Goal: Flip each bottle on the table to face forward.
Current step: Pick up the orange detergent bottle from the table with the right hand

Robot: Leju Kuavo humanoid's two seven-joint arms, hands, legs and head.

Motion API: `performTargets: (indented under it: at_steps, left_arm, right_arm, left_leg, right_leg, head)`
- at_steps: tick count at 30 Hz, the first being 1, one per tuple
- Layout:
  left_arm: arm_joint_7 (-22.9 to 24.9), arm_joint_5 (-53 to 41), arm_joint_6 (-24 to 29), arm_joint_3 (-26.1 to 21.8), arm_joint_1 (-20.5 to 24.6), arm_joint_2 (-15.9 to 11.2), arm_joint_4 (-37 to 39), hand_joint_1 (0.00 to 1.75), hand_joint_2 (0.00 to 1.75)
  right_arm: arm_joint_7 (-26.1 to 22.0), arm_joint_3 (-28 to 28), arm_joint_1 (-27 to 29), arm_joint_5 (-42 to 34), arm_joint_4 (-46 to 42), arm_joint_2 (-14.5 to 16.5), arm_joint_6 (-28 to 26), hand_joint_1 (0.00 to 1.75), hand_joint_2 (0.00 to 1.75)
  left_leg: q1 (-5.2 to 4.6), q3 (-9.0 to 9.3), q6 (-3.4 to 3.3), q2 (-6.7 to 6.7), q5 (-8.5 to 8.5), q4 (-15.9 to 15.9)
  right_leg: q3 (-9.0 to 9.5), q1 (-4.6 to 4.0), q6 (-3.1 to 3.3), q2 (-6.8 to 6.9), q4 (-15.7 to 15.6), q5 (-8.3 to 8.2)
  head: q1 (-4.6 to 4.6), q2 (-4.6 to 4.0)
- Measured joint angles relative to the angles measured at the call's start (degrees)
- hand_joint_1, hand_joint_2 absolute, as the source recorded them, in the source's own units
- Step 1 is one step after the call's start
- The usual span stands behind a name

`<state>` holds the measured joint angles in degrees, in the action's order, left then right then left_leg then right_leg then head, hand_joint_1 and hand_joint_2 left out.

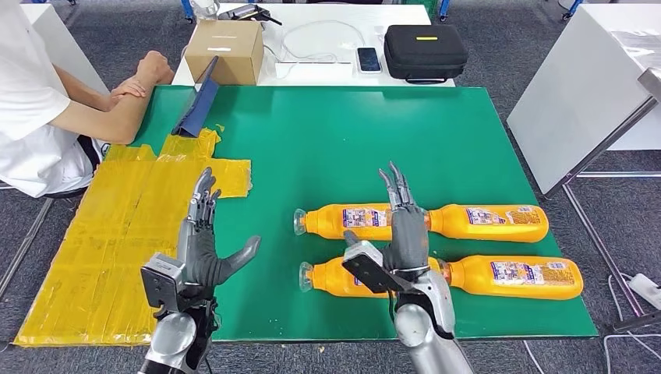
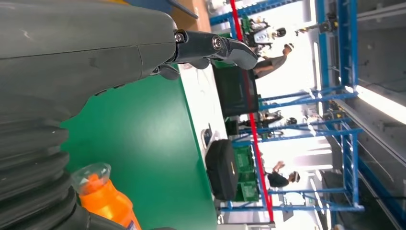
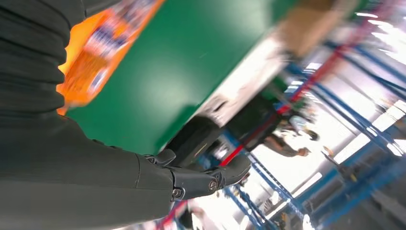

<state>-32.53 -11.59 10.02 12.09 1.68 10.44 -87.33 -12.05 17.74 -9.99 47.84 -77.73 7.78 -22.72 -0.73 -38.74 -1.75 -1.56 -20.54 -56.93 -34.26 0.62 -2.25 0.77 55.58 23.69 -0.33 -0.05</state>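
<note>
Four orange bottles lay on their sides on the green worktop (image 1: 374, 132), in two rows toward four o'clock of its middle. In the far row, the far left bottle (image 1: 343, 221) pointed its clear cap to nine o'clock, and the far right bottle (image 1: 491, 222) lay in line with it toward three o'clock, label up. In the near row, the near left bottle (image 1: 331, 278) likewise pointed its cap to nine o'clock, and the near right bottle (image 1: 518, 277) stretched away toward three o'clock, label up.

The right hand (image 1: 405, 226) was over the gap between the left and right bottles, its fingers straight and close together, pointing to twelve o'clock, holding nothing. It touched no bottle. The left hand (image 1: 204, 241) hung at nine o'clock of the bottles, well apart from them, over the green surface beside the yellow taped sheet (image 1: 117, 226); its fingers were spread, the thumb out toward three o'clock, and it held nothing.

At the worktop's far left corner a person (image 1: 31, 101) sat with forearms resting on the edge. A blue folder (image 1: 199, 101) stood tilted near them. Beyond the green surface, on a white table (image 1: 312, 19), stood a cardboard box (image 1: 226, 51), a phone (image 1: 369, 59) and a black case (image 1: 425, 51).
</note>
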Motion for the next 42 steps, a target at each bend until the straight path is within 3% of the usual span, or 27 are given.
performTargets:
  at_steps: [7,16,29,36,42]
  left_arm:
    - [1.3,1.9,-3.6,-1.2,1.5,0.2,1.1,0.0,1.75]
    - [1.7,2.7,-4.8,-1.7,4.1,0.9,4.4,0.0,1.75]
    - [1.7,2.7,-5.3,-2.1,6.4,1.5,7.7,0.0,1.75]
    - [1.5,4.0,-6.2,-2.1,7.2,1.5,9.0,0.0,1.75]
    - [0.7,5.0,-6.9,-2.1,8.2,1.5,10.7,0.0,1.75]
  right_arm:
    - [8.3,0.8,-9.0,13.1,14.6,-2.6,2.5,0.0,1.75]
    - [11.7,0.9,-19.1,18.1,30.6,-3.6,2.2,0.0,1.75]
    - [10.9,1.9,-25.9,19.4,40.5,-3.0,5.5,0.0,1.75]
    - [7.1,1.9,-28.3,16.3,44.4,-2.9,10.8,0.0,1.75]
    - [0.8,2.2,-29.8,12.5,48.4,-3.1,17.5,0.0,1.75]
  left_leg:
    - [-0.01,0.0,-0.11,0.02,0.09,0.0]
    - [-0.01,0.0,-0.13,0.02,0.11,0.0]
    - [0.0,0.07,-0.14,-0.01,0.12,0.0]
    - [-0.01,0.15,-0.14,-0.02,0.12,0.0]
    - [0.0,0.24,-0.15,-0.04,0.13,0.0]
  right_leg:
    - [0.05,0.0,-0.1,0.01,0.0,-0.09]
    - [0.06,0.0,-0.11,0.02,0.0,-0.09]
    - [0.1,0.0,-0.1,0.01,0.0,-0.09]
    - [0.15,0.01,-0.09,0.01,0.0,-0.1]
    - [0.23,0.0,-0.06,0.02,0.0,-0.12]
  head:
    - [-0.02,-0.01]
    - [-0.01,0.0]
    - [-0.01,-0.01]
    - [-0.02,-0.01]
    - [-0.01,-0.01]
